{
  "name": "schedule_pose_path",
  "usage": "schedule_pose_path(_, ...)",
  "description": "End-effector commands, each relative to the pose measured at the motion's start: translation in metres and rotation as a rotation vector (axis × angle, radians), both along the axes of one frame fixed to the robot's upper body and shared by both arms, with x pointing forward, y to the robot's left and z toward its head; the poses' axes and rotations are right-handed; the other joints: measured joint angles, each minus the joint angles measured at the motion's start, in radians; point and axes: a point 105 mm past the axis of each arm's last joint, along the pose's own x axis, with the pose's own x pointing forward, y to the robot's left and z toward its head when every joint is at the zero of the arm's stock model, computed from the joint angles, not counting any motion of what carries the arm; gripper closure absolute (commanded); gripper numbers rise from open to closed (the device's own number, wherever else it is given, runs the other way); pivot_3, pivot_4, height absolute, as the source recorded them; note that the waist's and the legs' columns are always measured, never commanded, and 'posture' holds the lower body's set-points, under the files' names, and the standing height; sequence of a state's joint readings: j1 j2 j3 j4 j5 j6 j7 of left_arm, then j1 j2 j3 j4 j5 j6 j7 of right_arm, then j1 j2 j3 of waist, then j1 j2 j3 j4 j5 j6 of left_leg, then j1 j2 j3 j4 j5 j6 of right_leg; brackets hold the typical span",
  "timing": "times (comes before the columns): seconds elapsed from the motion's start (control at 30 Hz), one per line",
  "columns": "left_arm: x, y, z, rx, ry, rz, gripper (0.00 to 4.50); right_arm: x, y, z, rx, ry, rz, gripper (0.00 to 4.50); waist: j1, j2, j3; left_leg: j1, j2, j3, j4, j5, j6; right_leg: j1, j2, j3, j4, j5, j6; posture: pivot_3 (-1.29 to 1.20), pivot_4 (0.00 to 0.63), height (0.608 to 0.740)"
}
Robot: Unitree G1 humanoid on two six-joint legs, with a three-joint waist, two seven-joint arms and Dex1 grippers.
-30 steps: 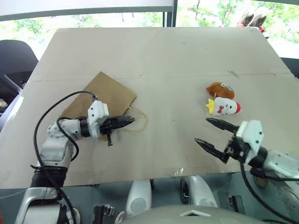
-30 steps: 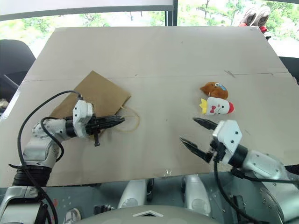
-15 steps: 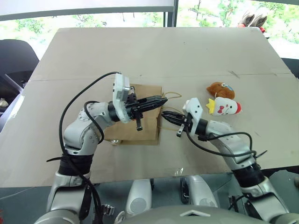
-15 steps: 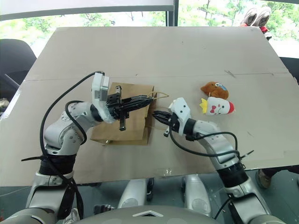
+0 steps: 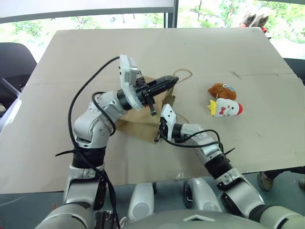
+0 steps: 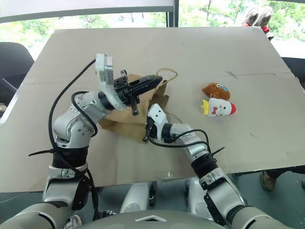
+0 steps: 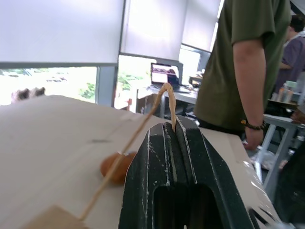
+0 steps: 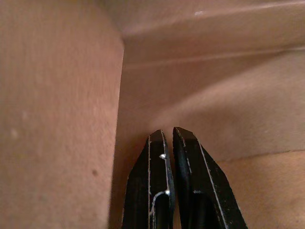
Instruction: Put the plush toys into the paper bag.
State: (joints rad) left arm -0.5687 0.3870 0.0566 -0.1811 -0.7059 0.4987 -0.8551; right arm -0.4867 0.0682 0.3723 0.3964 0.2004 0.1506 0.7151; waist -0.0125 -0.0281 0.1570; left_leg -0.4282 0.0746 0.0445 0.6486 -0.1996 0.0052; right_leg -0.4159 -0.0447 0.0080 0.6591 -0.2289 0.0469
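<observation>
At centre left of the head view, the left gripper (image 5: 170, 80) is clamped on a handle (image 5: 183, 73) of the paper bag (image 5: 138, 125), which is lifted at its mouth. Just below, the right gripper (image 8: 167, 138) is pressed together inside the bag. The thin handle could slip or tear under the pull, and the bag could collapse. At centre right the plush toys (image 5: 224, 100) lie touching on the table (image 5: 200, 47). No writing is legible.

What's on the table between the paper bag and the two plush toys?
Nothing: in the left eye view, only bare table lies between the paper bag and the plush toys.
</observation>
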Motion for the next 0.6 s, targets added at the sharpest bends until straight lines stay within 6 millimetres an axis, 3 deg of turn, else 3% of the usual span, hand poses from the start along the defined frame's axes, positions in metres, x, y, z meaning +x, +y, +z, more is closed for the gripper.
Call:
schedule_pose_path(0.03, 0.006, 0.020, 0.025, -0.038, -0.082, 0.131, 4.50, 0.024, -0.003, 0.000, -0.027, 0.004, -0.189, 4.47, -0.003, 0.000, 0.000, 0.000, 0.000, 0.000, 0.000, 0.000, 0.000, 0.000, 0.000, 0.000, 0.000, 0.000, 0.000, 0.00, 0.150, 0.740)
schedule_pose_path(0.13, 0.017, 0.041, 0.020, 0.012, -0.083, 0.285, 4.50, 0.041, -0.005, -0.007, -0.090, 0.004, -0.339, 4.47, -0.005, 0.000, 0.000, 0.001, 0.000, 0.000, 0.000, 0.000, 0.000, 0.000, 0.001, 0.001, 0.001, 0.000, 0.000, 0.00, 0.150, 0.740)
schedule_pose_path(0.3, 0.027, 0.056, 0.018, 0.039, -0.091, 0.405, 4.50, 0.045, -0.003, -0.013, -0.157, -0.038, -0.367, 4.47, 0.004, -0.001, -0.001, 0.001, 0.000, 0.000, 0.000, 0.000, 0.000, 0.001, 0.000, 0.001, 0.000, -0.002, -0.004, 0.00, 0.150, 0.740)
schedule_pose_path(0.5, 0.028, 0.061, 0.013, 0.061, -0.085, 0.420, 4.50, 0.040, -0.003, 0.015, -0.071, -0.054, -0.279, 4.47, 0.001, -0.001, -0.001, 0.001, -0.001, 0.001, 0.001, 0.000, 0.000, 0.001, 0.000, 0.003, 0.001, -0.002, -0.004, 0.00, 0.150, 0.740)
schedule_pose_path(0.6, 0.027, 0.064, 0.007, 0.075, -0.077, 0.402, 4.50, 0.041, -0.020, 0.040, -0.047, -0.113, -0.270, 3.62, 0.000, 0.000, 0.000, -0.001, -0.001, 0.001, 0.001, 0.000, 0.000, 0.000, 0.000, 0.003, 0.000, -0.002, -0.004, 0.00, 0.150, 0.740)
